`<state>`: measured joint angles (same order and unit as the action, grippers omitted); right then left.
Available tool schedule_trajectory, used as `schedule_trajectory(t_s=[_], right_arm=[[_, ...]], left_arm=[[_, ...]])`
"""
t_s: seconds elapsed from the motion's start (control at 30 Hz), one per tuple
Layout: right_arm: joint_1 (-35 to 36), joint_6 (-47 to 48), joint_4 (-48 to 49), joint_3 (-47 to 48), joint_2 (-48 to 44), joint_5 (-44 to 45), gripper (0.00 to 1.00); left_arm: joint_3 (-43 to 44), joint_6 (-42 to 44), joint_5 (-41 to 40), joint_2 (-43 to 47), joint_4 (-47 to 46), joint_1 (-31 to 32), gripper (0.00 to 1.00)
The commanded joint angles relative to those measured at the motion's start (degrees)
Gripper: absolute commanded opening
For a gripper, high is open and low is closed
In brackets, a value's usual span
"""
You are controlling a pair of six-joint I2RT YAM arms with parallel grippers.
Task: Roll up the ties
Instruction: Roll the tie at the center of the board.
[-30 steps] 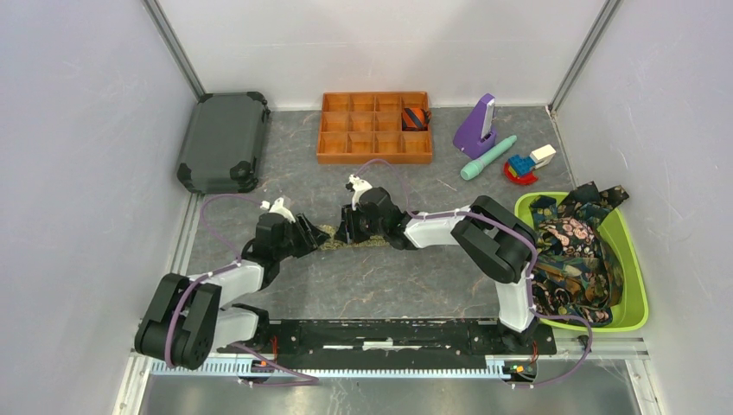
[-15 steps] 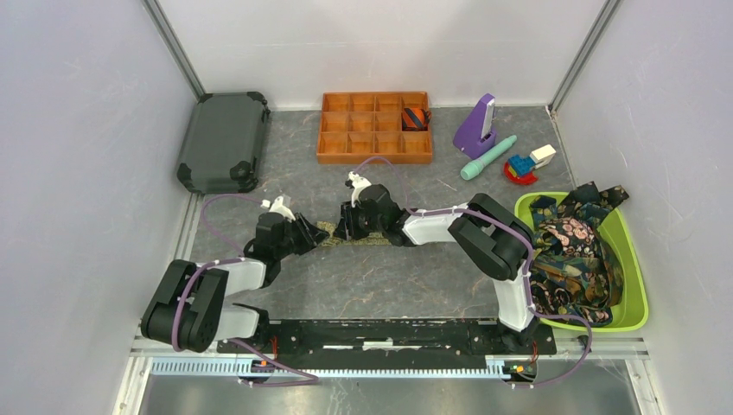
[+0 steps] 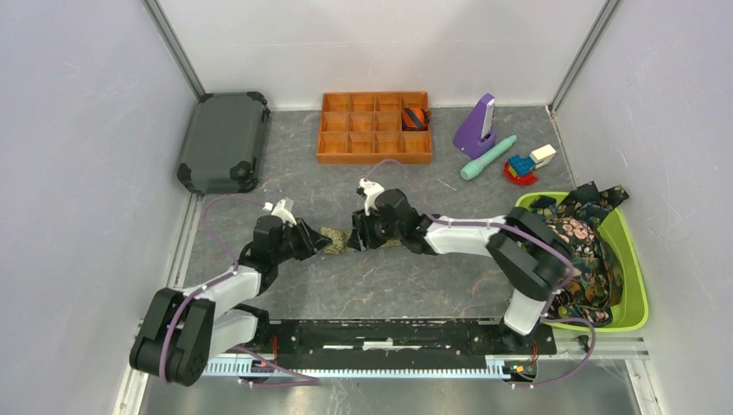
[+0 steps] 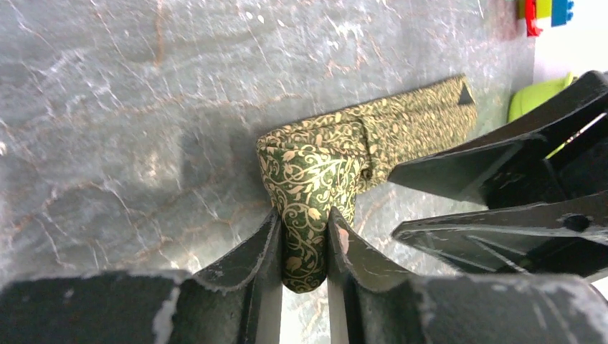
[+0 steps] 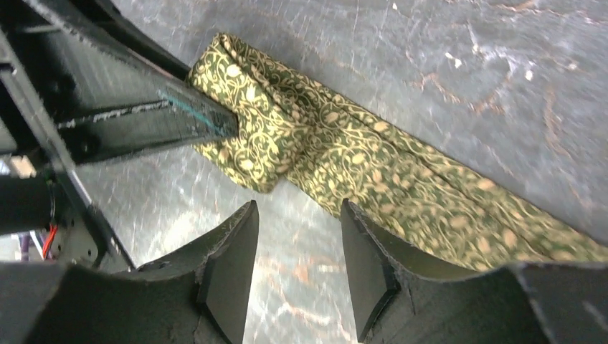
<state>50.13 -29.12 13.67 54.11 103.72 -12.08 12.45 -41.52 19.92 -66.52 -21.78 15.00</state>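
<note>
From above, one olive-green tie (image 3: 334,237) lies on the grey marbled tabletop (image 3: 389,285) between the left gripper (image 3: 320,241) and right gripper (image 3: 353,243). One striped rolled tie (image 3: 415,118) sits in one orange tray (image 3: 373,159). A heap of dark ties (image 3: 575,251), too tangled to count, fills one green bin (image 3: 634,294).

At the left wrist, the left gripper pinches the olive tie's rolled end.

At the right wrist, the right gripper's fingers stand spread over the tabletop, just beside the tie.

Plain white walls (image 3: 380,43) enclose the table.
</note>
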Motion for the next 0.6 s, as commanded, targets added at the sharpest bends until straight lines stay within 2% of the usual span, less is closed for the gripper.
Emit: schedule_trajectory(t_s=[0.0, 0.1, 0.2, 0.3, 0.57], right_arm=[[0.2, 4.7, -2.5, -5.9, -9.5, 3.1, 0.53], [0.2, 5.3, -2.0, -9.1, -11.3, 6.0, 0.52], [0.0, 6.0, -1.6, -8.6, -8.8, 6.4, 0.48], [-0.1, 6.9, 1.6, -8.4, -6.3, 6.3, 0.45], [-0.3, 7.3, 1.5, -9.6, -2.5, 9.1, 0.4]], left_arm=[[-1.5, -1.0, 1.6, 8.1, 9.6, 1.5, 0.17], [-1.9, -1.0, -0.8, 14.1, 16.5, 2.3, 0.17], [-2.1, -0.8, -1.7, 18.1, 20.8, 2.4, 0.17], [-2.4, -1.3, -2.1, 19.7, 21.5, 2.5, 0.17], [-2.3, -1.8, -3.4, 20.3, 21.5, 2.5, 0.17]])
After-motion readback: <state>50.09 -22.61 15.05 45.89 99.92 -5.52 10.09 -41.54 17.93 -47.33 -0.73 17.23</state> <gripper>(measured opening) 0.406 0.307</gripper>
